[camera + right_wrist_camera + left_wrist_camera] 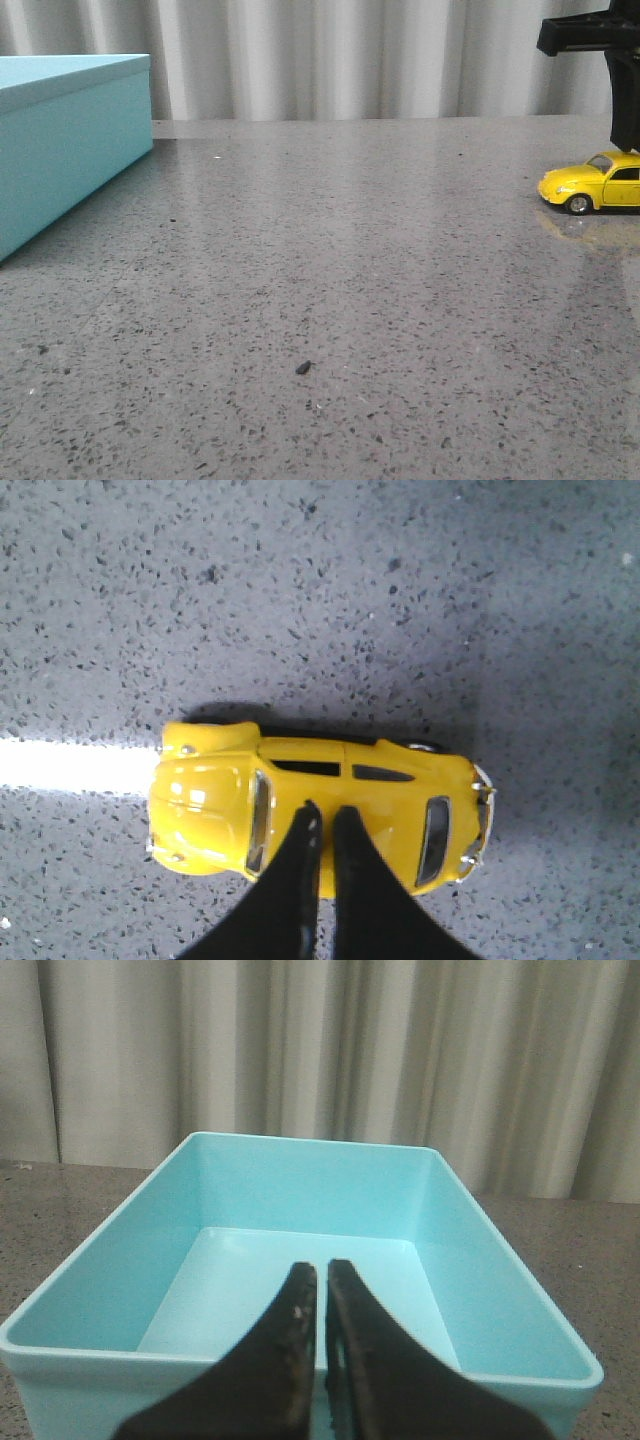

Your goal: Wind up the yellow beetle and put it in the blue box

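Ahead, in the front view, the blue box (70, 140) is seen at the far left of the grey speckled table (330, 300), partly cut off by the frame edge, its top looking flat and level from this low angle. The yellow beetle (595, 183) is found at the far right edge, standing on its wheels with its nose pointed left, well apart from the box; a wide stretch of tabletop lies between them, marked only by a small dark fleck (303, 368). The right arm (600, 50) is seen only as a black piece hanging directly over the car, and whether it touches the roof cannot be told from here. From the left wrist view the box (300, 1250) is shown open-topped with a bare pale floor, something the front view does not reveal; the left gripper (322, 1300) is held above its near rim with its fingers pressed together, only a thin slit between them. From the right wrist view the beetle (320, 805) is looked down on from above, lengthwise across the frame, with bare table on every side. The right gripper (325, 835) hangs over the roof with its fingers drawn together and nothing pinched between them.
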{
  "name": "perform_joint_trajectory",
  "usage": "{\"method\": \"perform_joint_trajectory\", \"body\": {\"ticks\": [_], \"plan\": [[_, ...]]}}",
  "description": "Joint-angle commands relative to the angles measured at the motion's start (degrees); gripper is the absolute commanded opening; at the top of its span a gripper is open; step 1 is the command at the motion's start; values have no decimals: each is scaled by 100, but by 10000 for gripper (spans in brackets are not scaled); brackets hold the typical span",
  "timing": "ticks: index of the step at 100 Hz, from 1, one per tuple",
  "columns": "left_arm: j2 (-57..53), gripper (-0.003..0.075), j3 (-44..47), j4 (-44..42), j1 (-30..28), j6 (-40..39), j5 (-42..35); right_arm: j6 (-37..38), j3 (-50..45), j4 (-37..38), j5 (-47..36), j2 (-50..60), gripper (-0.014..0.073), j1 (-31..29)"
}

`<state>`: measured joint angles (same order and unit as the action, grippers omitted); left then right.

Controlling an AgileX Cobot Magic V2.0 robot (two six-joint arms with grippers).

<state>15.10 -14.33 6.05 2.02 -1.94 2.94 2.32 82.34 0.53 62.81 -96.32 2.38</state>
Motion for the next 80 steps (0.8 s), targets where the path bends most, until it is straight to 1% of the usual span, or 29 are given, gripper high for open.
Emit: {"method": "perform_joint_trajectory", "body": {"ticks": [1,48,63,80], "plan": [[101,-21,-208,37,-5,-54,-450,-2,203,72,-94,205,-61,-13],[101,-21,-208,37,-5,-54,-450,-2,203,21,-41,-2,-61,-13],[101,-21,-208,37,-5,-54,-450,-2,203,175,19,-64,-61,-13],[101,-21,-208,37,-5,-54,-450,-2,191,187,106,-215,-61,-148]]}}
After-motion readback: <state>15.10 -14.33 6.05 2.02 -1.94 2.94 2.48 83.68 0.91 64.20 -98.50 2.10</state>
